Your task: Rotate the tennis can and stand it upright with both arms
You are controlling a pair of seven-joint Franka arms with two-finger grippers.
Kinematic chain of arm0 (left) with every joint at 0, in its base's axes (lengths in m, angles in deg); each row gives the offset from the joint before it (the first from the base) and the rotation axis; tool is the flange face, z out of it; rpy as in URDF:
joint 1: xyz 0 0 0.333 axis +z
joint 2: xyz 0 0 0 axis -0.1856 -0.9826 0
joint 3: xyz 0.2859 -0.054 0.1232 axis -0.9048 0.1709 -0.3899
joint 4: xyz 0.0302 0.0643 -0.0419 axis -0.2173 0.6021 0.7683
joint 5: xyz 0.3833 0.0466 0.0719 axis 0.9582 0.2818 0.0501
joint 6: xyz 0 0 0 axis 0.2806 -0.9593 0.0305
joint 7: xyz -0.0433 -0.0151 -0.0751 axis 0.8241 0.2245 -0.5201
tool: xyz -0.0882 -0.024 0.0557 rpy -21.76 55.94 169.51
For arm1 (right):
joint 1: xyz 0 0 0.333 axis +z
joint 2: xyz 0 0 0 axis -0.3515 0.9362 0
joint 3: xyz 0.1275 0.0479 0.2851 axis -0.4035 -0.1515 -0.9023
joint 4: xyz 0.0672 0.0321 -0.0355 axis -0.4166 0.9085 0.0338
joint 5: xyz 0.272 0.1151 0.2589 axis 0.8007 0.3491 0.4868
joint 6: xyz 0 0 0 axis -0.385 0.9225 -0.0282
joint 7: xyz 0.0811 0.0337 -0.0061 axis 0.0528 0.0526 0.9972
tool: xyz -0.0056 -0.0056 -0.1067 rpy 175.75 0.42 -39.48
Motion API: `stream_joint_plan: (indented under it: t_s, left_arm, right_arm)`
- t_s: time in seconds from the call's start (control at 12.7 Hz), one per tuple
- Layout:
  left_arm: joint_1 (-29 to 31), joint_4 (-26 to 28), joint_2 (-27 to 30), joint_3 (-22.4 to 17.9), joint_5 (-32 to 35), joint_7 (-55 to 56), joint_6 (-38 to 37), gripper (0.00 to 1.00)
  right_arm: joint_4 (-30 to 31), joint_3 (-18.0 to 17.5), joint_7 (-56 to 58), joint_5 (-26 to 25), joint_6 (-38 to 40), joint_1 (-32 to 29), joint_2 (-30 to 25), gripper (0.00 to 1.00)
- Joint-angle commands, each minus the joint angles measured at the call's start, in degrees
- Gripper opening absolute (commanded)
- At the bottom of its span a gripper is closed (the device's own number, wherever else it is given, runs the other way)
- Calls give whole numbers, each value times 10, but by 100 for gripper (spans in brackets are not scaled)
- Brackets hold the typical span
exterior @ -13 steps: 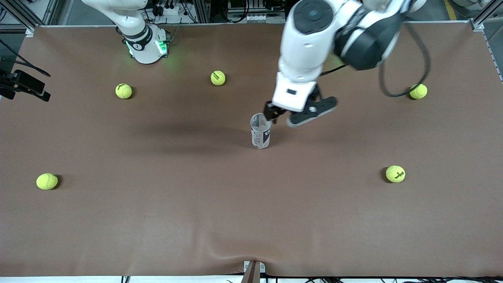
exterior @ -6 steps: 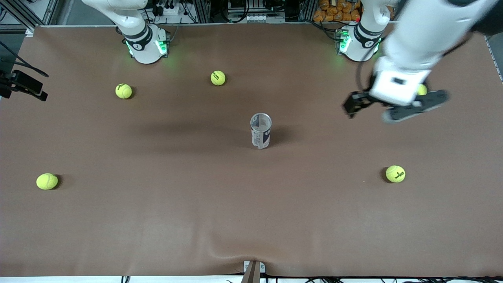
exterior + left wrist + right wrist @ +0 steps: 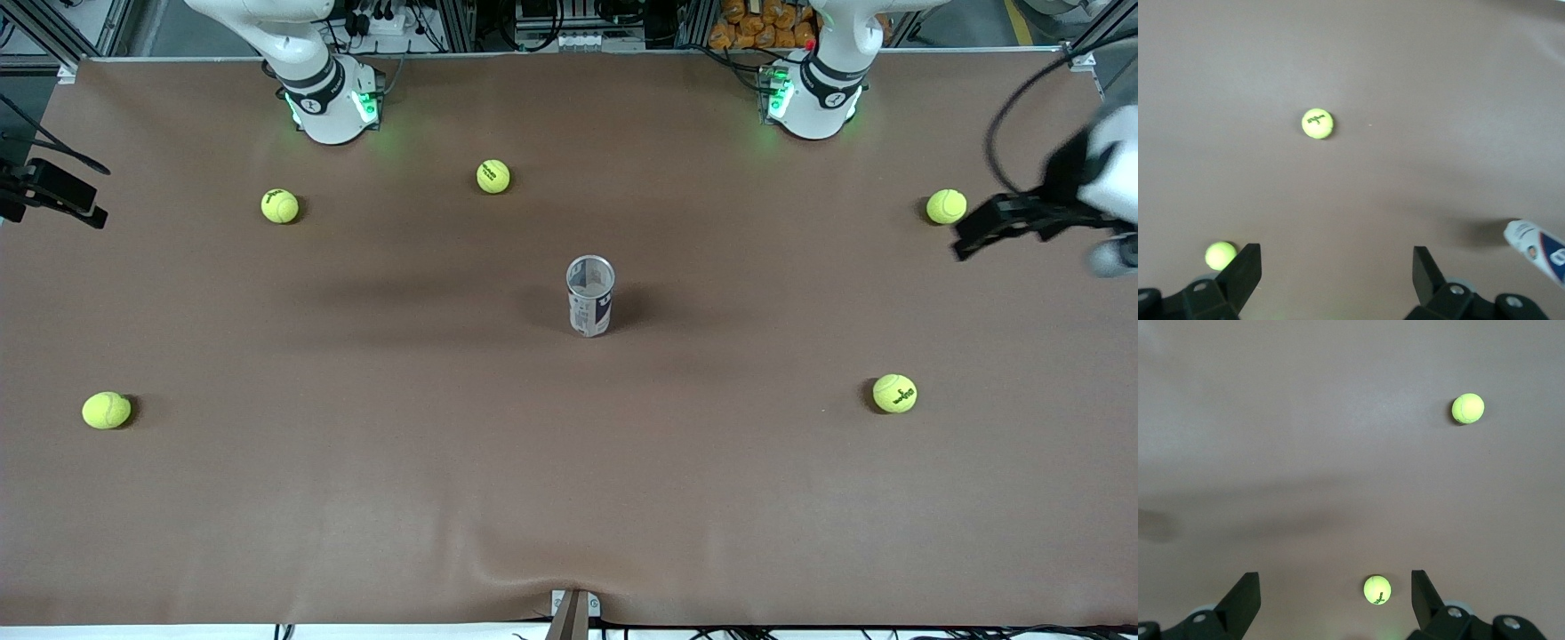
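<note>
**Operator:** I count one slim cylindrical tennis can [image 3: 590, 296] with a white and dark blue label. It stands upright near the middle of the brown table [image 3: 356, 498], silvery rim up, untouched by either gripper. I count five yellow-green tennis balls in the front view: one [image 3: 493, 176] near the right arm's base, one [image 3: 280, 205] toward the right arm's end, one [image 3: 107, 410] nearer the front camera at that same end, one [image 3: 946, 206] toward the left arm's end, and one [image 3: 894, 393] nearer the camera at that end. Two arms, two grippers.

**Supervisor:** Gripper states?

**Operator:** The left gripper [image 3: 1000, 222] hangs over the left arm's end of the table, just beside the ball there, jaws spread wide and empty. The left wrist view confirms the gap between the fingers [image 3: 1245, 273]. The right gripper [image 3: 1335, 600] is at the left edge of the front view; its wrist view shows it, fingers apart, nothing between them.

**Supervisor:** View differences? Any legible text?

**Operator:** The left wrist view shows two balls and only a sliver of the can at the frame edge. The right wrist view shows two balls, no can. I see dark print on some balls and a white mark on the can's blue label, but I cannot read either.
</note>
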Motion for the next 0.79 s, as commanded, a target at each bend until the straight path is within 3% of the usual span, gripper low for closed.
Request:
stream_joint_plan:
  t_s: [0.0, 0.71]
  left_arm:
    - [31, 27, 19, 8, -8, -47, -3, 100]
    - [35, 35, 23, 9, -8, -51, 4, 100]
  right_arm:
    - [1, -2, -12, -9, 4, 1, -6, 100]
    - [1, -2, -12, -8, 4, 1, -6, 100]
